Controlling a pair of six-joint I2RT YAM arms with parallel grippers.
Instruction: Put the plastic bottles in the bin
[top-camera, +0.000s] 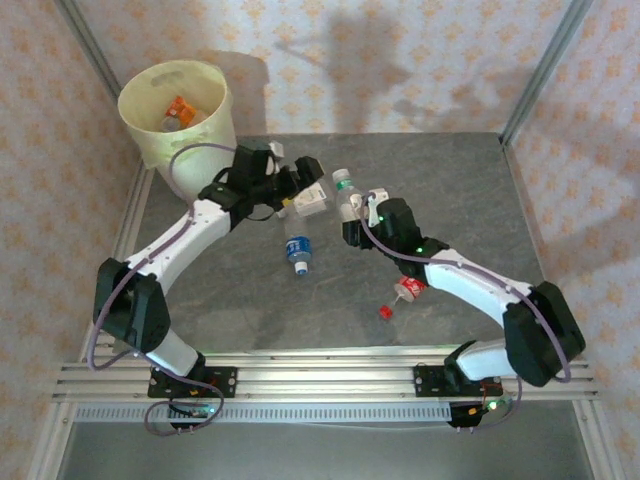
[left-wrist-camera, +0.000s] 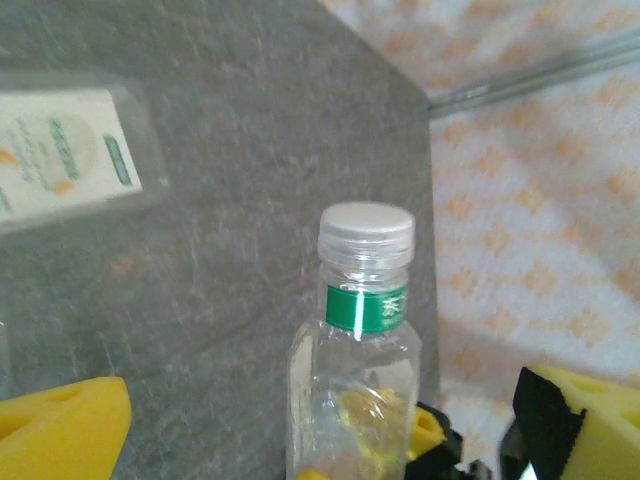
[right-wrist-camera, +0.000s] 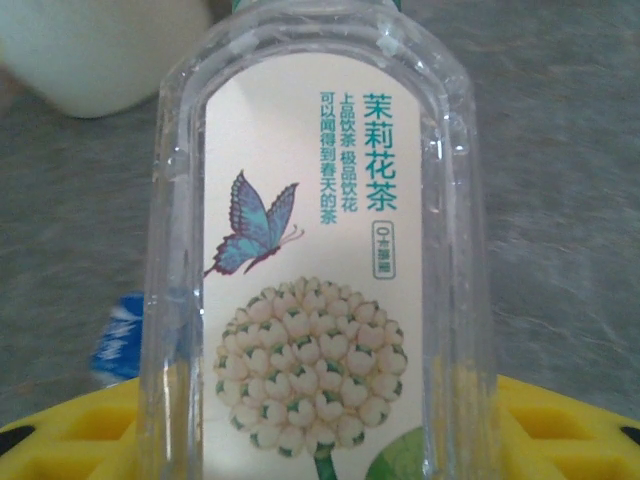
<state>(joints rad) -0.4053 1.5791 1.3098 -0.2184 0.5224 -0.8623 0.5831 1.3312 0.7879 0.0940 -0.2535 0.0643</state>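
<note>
A clear plastic bottle (top-camera: 345, 195) with a white cap and green neck band stands upright in my right gripper (top-camera: 357, 215), which is shut on its lower body. In the right wrist view its butterfly-and-flower label (right-wrist-camera: 315, 300) sits between the yellow pads (right-wrist-camera: 560, 430). My left gripper (top-camera: 305, 185) is open and faces that bottle (left-wrist-camera: 362, 340) from close by, its yellow fingers (left-wrist-camera: 60, 430) apart on either side. A white-labelled bottle (left-wrist-camera: 70, 150) lies beside it. The pale yellow bin (top-camera: 215, 95) stands at the back left with an orange-labelled bottle (top-camera: 178, 110) inside.
A blue-labelled bottle (top-camera: 298, 250) lies mid-table between the arms. A red-labelled bottle (top-camera: 408, 288) with a red cap (top-camera: 384, 312) lies next to my right forearm. Metal frame posts rise at the table's back corners.
</note>
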